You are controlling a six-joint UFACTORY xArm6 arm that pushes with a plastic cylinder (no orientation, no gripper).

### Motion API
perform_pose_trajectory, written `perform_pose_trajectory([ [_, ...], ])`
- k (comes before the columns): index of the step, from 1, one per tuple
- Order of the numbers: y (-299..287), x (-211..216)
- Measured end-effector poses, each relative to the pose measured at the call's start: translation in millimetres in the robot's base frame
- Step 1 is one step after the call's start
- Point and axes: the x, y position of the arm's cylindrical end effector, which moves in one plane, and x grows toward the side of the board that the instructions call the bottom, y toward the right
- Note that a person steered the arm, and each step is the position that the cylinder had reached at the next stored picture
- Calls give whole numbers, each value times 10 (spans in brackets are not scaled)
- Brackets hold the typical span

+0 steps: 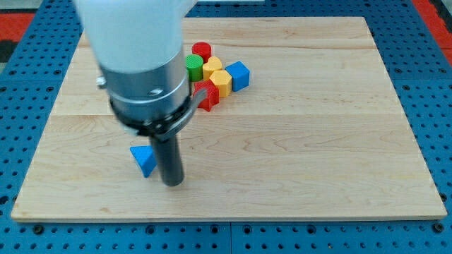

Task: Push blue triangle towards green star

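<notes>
The blue triangle (pixel 144 159) lies on the wooden board (pixel 296 141) at the lower left. My tip (pixel 172 183) rests on the board just to the right of the triangle, almost touching it. No green star shows; the arm's wide body hides part of the board's upper left. A cluster at the top centre holds a green round block (pixel 194 66), a red cylinder (pixel 202 51), a yellow block (pixel 212 66), a second yellow block (pixel 222 82), a blue cube (pixel 239 75) and a red block (pixel 206 94).
The board sits on a blue perforated table (pixel 431 85). The cluster of blocks lies up and to the right of my tip.
</notes>
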Motion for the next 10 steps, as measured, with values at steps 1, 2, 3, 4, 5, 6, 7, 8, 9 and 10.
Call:
perform_pose_trajectory([
  [1,-405,-55],
  [2,-547,-464],
  [3,-594,-739],
  [4,-594,-906],
  [5,-594,-1056],
  [6,-594,-1285],
  [7,-583,-1439],
  [8,-582,-1484],
  [9,-560,-1516],
  [10,-474,-1486],
])
